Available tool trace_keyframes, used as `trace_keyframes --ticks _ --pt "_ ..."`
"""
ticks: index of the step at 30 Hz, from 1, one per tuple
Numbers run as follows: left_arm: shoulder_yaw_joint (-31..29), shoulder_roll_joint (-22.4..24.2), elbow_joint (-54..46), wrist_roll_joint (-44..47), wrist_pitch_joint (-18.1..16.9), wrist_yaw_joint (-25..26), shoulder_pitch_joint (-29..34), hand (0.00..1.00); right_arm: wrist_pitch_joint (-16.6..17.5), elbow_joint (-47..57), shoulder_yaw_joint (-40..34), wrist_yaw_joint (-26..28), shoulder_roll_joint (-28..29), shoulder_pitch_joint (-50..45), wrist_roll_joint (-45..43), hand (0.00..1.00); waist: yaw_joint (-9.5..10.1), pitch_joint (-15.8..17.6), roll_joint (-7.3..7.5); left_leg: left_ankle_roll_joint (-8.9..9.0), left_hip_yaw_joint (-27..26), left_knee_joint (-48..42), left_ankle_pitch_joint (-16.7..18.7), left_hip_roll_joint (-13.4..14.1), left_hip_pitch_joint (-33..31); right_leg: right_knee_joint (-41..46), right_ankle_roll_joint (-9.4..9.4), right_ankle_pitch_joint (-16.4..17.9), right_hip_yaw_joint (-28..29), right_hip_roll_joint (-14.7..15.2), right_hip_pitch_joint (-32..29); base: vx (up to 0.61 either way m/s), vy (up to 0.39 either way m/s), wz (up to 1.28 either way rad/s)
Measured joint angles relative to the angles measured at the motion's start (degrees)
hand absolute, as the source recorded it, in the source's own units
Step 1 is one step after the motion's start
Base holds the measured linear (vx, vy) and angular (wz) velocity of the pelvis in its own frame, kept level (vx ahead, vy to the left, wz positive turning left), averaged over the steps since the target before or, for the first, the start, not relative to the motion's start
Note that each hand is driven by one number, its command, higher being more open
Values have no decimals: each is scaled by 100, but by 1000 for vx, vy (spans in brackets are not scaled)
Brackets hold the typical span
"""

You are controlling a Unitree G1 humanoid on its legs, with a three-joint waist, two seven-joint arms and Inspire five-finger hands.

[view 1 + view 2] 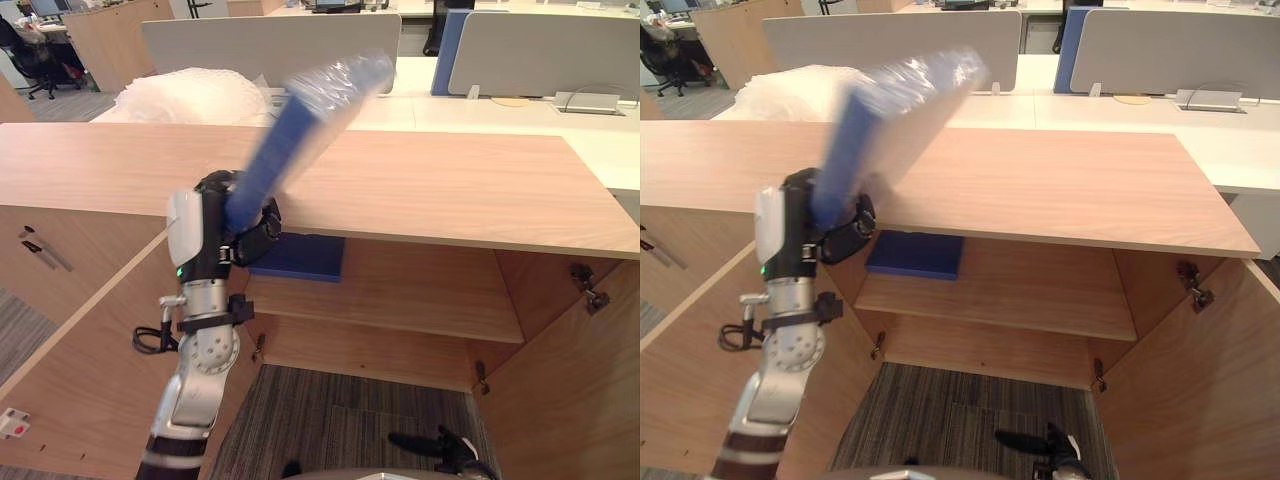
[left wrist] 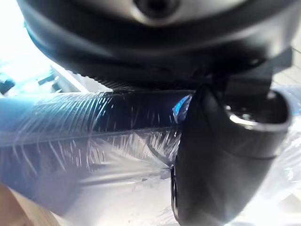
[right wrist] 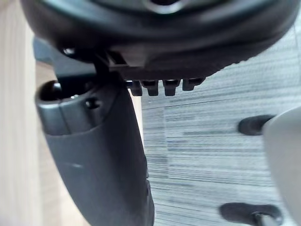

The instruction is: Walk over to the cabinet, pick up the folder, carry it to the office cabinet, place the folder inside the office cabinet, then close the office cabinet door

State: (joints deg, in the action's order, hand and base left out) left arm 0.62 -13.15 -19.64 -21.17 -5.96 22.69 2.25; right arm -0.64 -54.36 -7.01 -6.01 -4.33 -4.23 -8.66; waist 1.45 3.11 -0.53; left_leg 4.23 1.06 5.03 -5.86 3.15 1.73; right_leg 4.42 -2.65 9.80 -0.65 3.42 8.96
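Observation:
My left hand point(image 1: 215, 235) is raised in front of the open office cabinet point(image 1: 450, 185) and is shut on a blue folder point(image 1: 310, 110) wrapped in clear plastic. The folder slants up and to the right, above the cabinet's wooden top. In the left wrist view the thumb point(image 2: 221, 155) presses against the wrapped folder point(image 2: 70, 132). A second blue folder point(image 1: 915, 255) lies flat at the left end of the cabinet's shelf point(image 1: 400, 290), just behind my hand. My right hand point(image 3: 99, 141) hangs over grey carpet beside a wooden panel, fingers relaxed and holding nothing.
Both cabinet doors stand open, the left door point(image 1: 90, 370) beside my arm and the right door point(image 1: 570, 380) at the far right. A heap of bubble wrap point(image 1: 190, 98) sits behind the cabinet top. Office desks with grey dividers point(image 1: 540, 50) lie beyond.

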Motion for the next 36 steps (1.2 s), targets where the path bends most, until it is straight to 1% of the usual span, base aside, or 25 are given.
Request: trace_keyframes --ticks 1,2,3,4,5,6,7,9,12,15,17,18,20,22,23,25,26,32,36 --pt "-179 33 -225 983 -108 -222 274 0 6 761 -97 -75 55 -217 -298 100 -24 -12 -32 -7 -28 -1 -6 19 -17 3 -5 -29 36 -13 -33 -33 13 -17" --pt "-278 65 -336 1432 -142 -328 406 0 22 1143 -114 -125 78 -320 -365 100 -38 -17 -39 -8 -38 -1 -7 23 -17 4 -7 -36 49 -16 -39 -36 12 -11" --pt "-469 158 -576 2350 -176 -519 666 0 37 2032 -244 -228 166 -530 -482 100 -60 -24 -48 -11 -48 -1 -9 35 -16 18 -9 -46 59 -23 -54 -49 10 -6" --pt "-645 274 -832 3093 -217 -681 923 0 46 2933 -417 -434 305 -690 -405 100 -71 -24 -48 -12 -50 -1 -10 46 -31 40 -9 -47 67 -30 -82 -67 8 -4" --pt "-710 324 -940 3448 -249 -740 1053 0 60 3385 -526 -546 394 -749 -298 100 -76 -24 -48 -16 -50 -1 -12 49 -36 40 -9 -47 67 -33 -87 -75 6 -1" --pt "-848 443 -1123 4018 -283 -856 1263 0 138 4122 -685 -775 506 -808 -108 100 -85 -30 -39 -19 -48 -1 -11 52 -37 42 -11 -49 67 -36 -89 -62 6 1" --pt "-914 506 -1234 4588 -305 -979 1393 0 183 4571 -783 -980 570 -798 156 100 -82 -32 -34 -20 -45 0 -11 52 -37 44 -11 -49 65 -36 -88 -59 9 2" --pt "-932 697 -1466 5558 -405 -1120 1620 0 214 5499 -931 -1393 696 -755 576 100 -66 -37 -28 -26 -36 0 -16 50 -38 47 -14 -50 62 -36 -89 -52 11 2" --pt "-809 837 -1677 6223 -453 -1223 1712 0 247 6267 -954 -1795 767 -746 1157 100 -81 -66 -13 -29 -39 0 -27 48 -36 50 -15 -49 65 -36 -92 -26 6 0" --pt "-663 838 -1692 6473 -473 -1446 1712 0 248 6662 -907 -1952 768 -671 1333 100 -137 -95 -50 -29 -50 -2 -30 42 -39 52 -21 -53 79 -32 -105 -4 3 -1" --pt "-526 837 -1692 6588 -464 -1609 1710 0 250 6880 -837 -1956 773 -533 1331 100 -181 -116 -82 -29 -61 -2 -30 42 -40 52 -27 -57 95 -32 -113 -9 9 -5" --pt "-429 815 -1691 6620 -460 -1722 1703 0 273 7009 -765 -1923 770 -422 1320 100 -212 -126 -96 -28 -76 -3 -29 48 -38 53 -32 -61 113 -37 -119 -9 4 -7" --pt "-287 769 -1685 6662 -424 -1886 1666 0 426 7169 -677 -1793 710 -274 1187 100 -214 -142 -116 -24 -96 -3 -25 54 -36 57 -39 -66 137 -41 -128 -6 1 -7" --pt "-175 662 -1628 6673 -382 -2108 1629 0 656 7294 -494 -1411 473 17 428 100 -212 -156 -136 -20 -137 -3 -22 58 -8 67 -47 -70 175 -41 -121 -7 4 -8" --pt "-166 620 -1590 6670 -369 -2163 1617 0 694 7311 -433 -1300 401 104 255 100 -211 -159 -139 -19 -149 -3 -21 60 0 68 -48 -71 187 -41 -117 -23 5 -7" --pt "-126 449 -1349 6646 -330 -2333 1487 0 849 7366 -156 -867 58 441 -289 100 -202 -180 -147 -19 -158 -3 -21 61 12 79 -50 -72 197 -41 -112 -16 2 -2" --pt "-116 415 -1298 6600 -326 -2354 1467 0 871 7370 -77 -746 -36 528 -442 100 -201 -189 -147 -19 -157 -3 -21 61 13 82 -50 -72 197 -41 -112 -32 4 0" --pt "-90 166 -896 6095 -285 -2615 1431 0 972 7368 467 461 -1032 1359 -2125 100 -162 -236 -119 -30 -153 -1 -30 58 32 122 -52 -72 193 -38 -107 -29 4 0" --pt "4 23 -863 6077 -269 -2717 1430 0 1004 7173 762 847 -1454 1749 -2793 100 -159 -248 -111 -47 -152 3 -49 52 42 143 -52 -72 192 -35 -108 -29 3 0"
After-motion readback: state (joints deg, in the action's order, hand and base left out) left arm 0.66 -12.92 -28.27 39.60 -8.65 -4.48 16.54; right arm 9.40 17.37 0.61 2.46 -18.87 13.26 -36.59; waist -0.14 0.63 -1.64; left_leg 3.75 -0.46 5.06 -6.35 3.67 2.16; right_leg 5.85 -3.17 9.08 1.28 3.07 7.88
